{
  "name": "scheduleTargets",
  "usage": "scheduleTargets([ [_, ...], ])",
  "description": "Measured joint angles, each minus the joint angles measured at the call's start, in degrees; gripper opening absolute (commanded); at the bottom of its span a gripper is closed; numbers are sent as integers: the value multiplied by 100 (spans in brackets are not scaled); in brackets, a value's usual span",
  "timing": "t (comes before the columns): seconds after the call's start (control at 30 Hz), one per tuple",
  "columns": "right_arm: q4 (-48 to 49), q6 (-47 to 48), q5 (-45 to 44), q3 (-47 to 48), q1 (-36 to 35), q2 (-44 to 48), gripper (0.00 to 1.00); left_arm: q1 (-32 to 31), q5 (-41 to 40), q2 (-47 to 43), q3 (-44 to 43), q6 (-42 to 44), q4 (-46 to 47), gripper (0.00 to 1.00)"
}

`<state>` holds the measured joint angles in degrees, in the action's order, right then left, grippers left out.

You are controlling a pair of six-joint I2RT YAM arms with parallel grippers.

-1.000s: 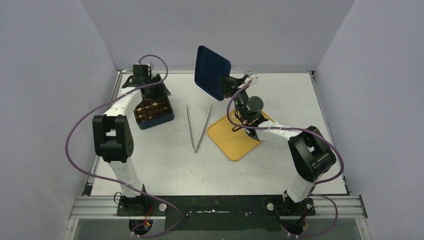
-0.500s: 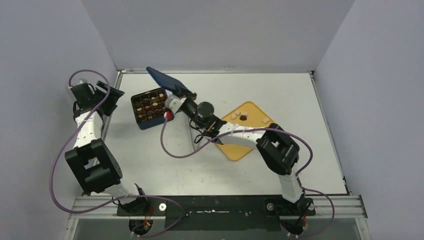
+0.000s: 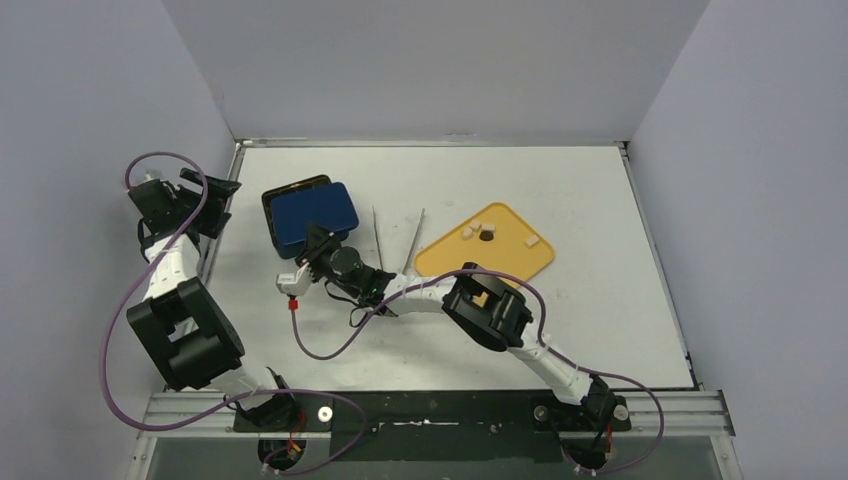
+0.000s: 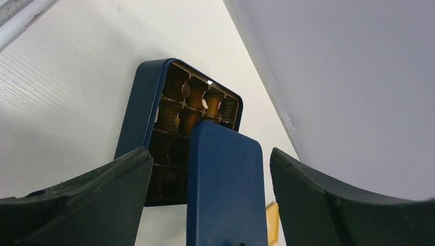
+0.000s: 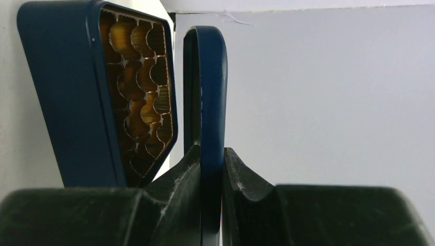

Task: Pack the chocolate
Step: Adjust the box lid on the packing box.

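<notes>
The dark blue box [image 3: 268, 212] stands at the back left, its gold-brown cells showing in the left wrist view [image 4: 180, 115] and the right wrist view [image 5: 136, 92]. My right gripper [image 3: 318, 243] is shut on the edge of the blue lid [image 3: 315, 210] and holds it over the box; the lid shows edge-on in the right wrist view [image 5: 205, 92]. My left gripper [image 3: 205, 195] is open and empty, left of the box, apart from it. A few cream chocolate pieces [image 3: 467, 235] and a dark one [image 3: 486, 235] lie on the yellow tray [image 3: 500, 268].
The metal tongs [image 3: 400, 250] lie between the box and the tray, partly under my right arm. The enclosure's left wall is close behind my left gripper. A purple cable hangs from my right arm above the table in front of the box.
My right gripper has swung the lid left and down, from tilted beside the box to lying over it. My left gripper has moved to the far left.
</notes>
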<state>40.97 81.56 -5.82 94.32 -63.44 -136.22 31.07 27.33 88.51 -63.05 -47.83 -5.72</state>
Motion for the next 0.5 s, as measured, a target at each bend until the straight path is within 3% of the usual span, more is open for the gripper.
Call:
scheduleTargets([
  [0.33,-975,809,-173,1707,-72,-1156,10,-31,249,105,302,4,612,71],
  [0.5,-1303,901,-184,2118,-72,-1445,25,-181,385,494,299,61,686,71],
])
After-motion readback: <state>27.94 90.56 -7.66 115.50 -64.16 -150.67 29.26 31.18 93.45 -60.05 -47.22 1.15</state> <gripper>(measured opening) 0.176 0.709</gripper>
